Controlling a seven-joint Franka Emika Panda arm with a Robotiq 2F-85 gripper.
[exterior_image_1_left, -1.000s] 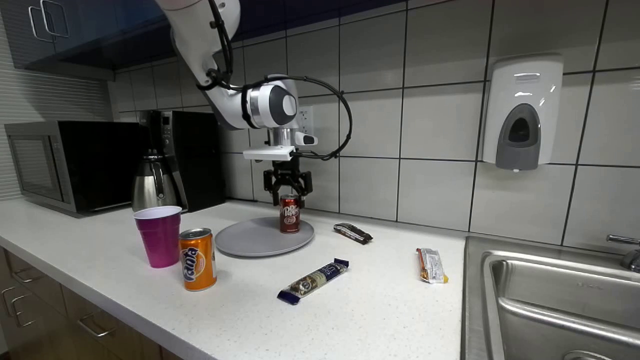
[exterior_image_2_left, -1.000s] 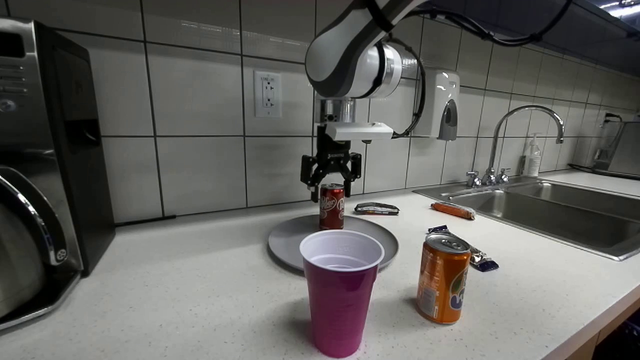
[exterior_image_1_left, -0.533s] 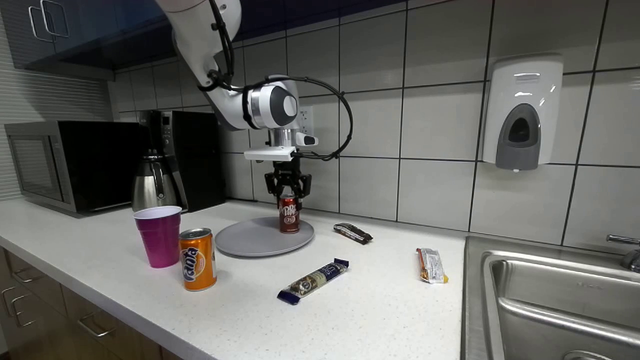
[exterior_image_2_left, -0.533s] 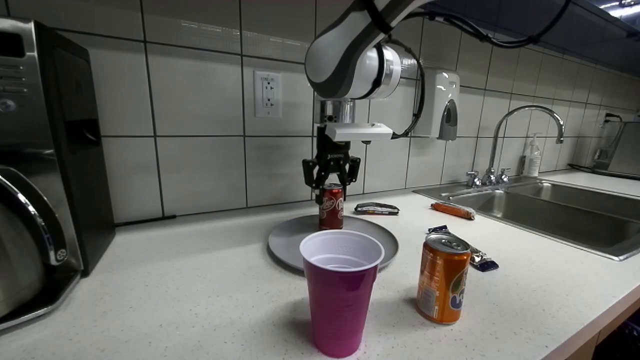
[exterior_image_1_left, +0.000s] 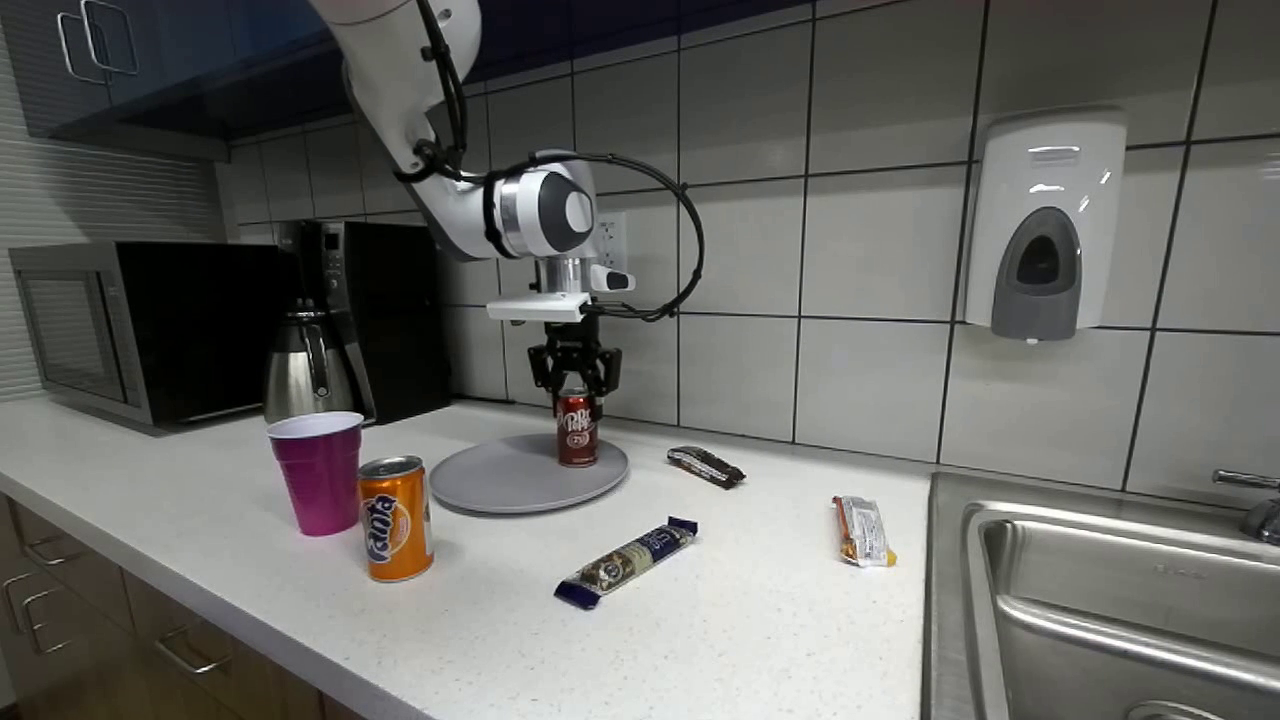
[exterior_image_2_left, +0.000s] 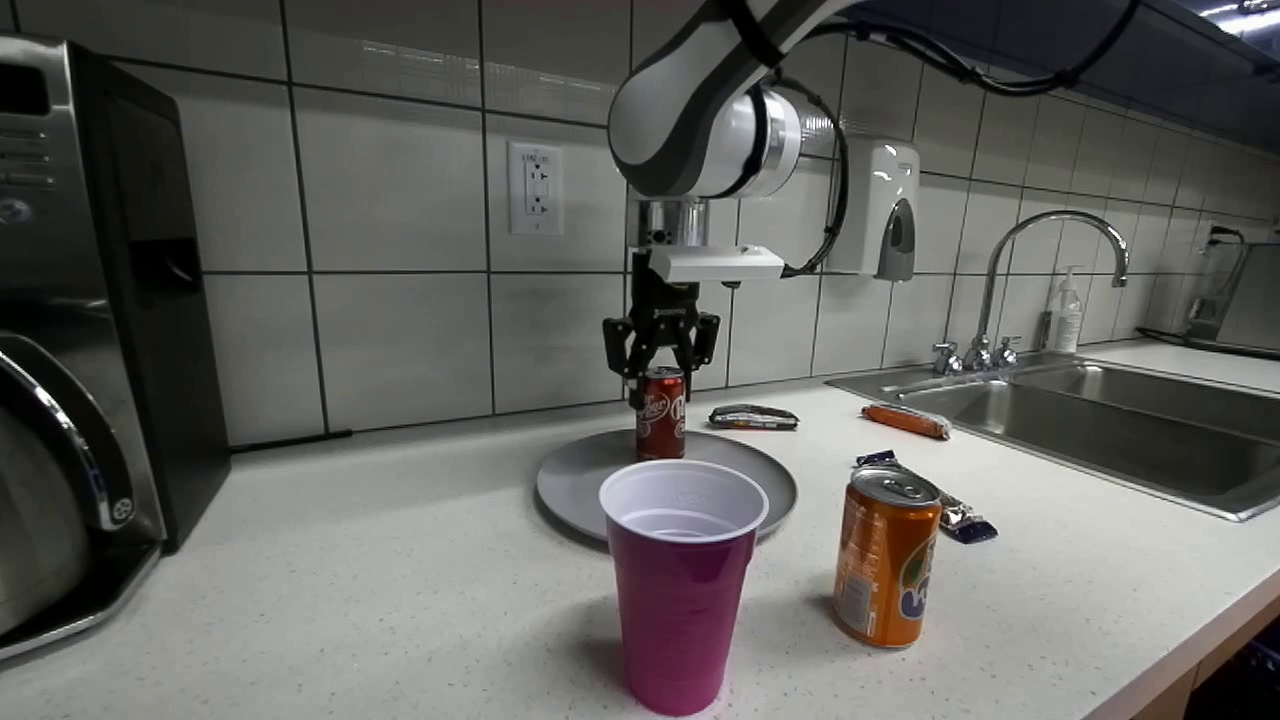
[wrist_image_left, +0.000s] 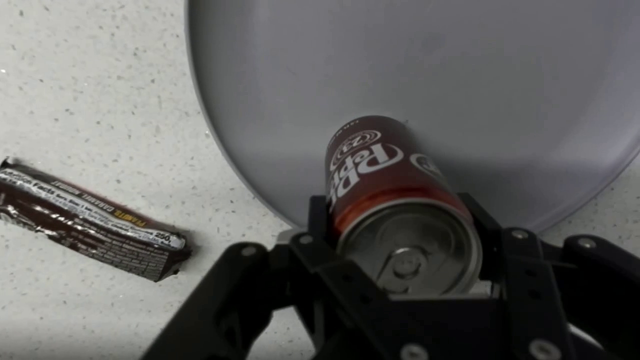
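Claw (exterior_image_1_left: 578, 405) clamped on red can (wrist_image_left: 367, 160), which stands upright on grey plate (exterior_image_1_left: 500, 482) near rear edge of table (exterior_image_1_left: 760, 620). Orange can (exterior_image_2_left: 884, 575) noted nearer front edge.

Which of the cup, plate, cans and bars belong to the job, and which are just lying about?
Job, apparently: Dr Pepper can, between the fingers; gray plate, beneath it.
Lying about: purple cup, Fanta can, dark bar, navy-ended bar, orange-white bar.

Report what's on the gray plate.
A red Dr Pepper can stands upright on the gray plate, between the robot's fingers; the plate surface beneath the can is hidden.
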